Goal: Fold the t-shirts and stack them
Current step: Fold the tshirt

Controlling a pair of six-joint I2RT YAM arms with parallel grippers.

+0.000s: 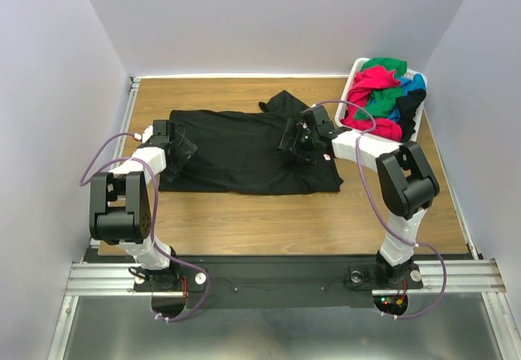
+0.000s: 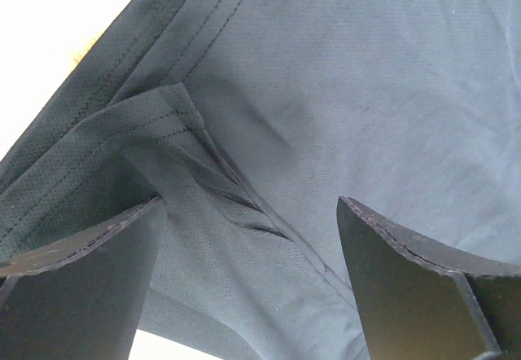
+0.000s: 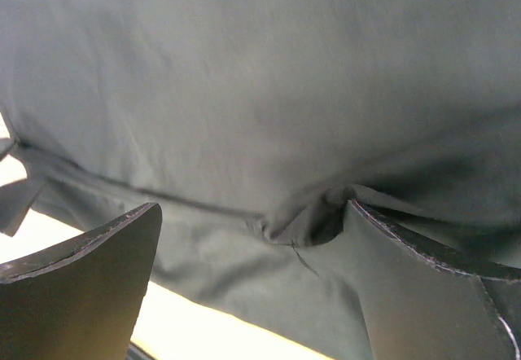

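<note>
A black t-shirt lies spread flat on the wooden table, with one sleeve sticking out at the far side. My left gripper is at the shirt's left edge. In the left wrist view it is open, fingers wide apart, with a folded hem between them. My right gripper is over the shirt's right part. In the right wrist view it is open, with a small pucker of black cloth by the right finger.
A white slatted basket stands at the back right, holding crumpled pink-red, green, blue and black shirts. White walls close in the table on three sides. Bare wood lies in front of the shirt.
</note>
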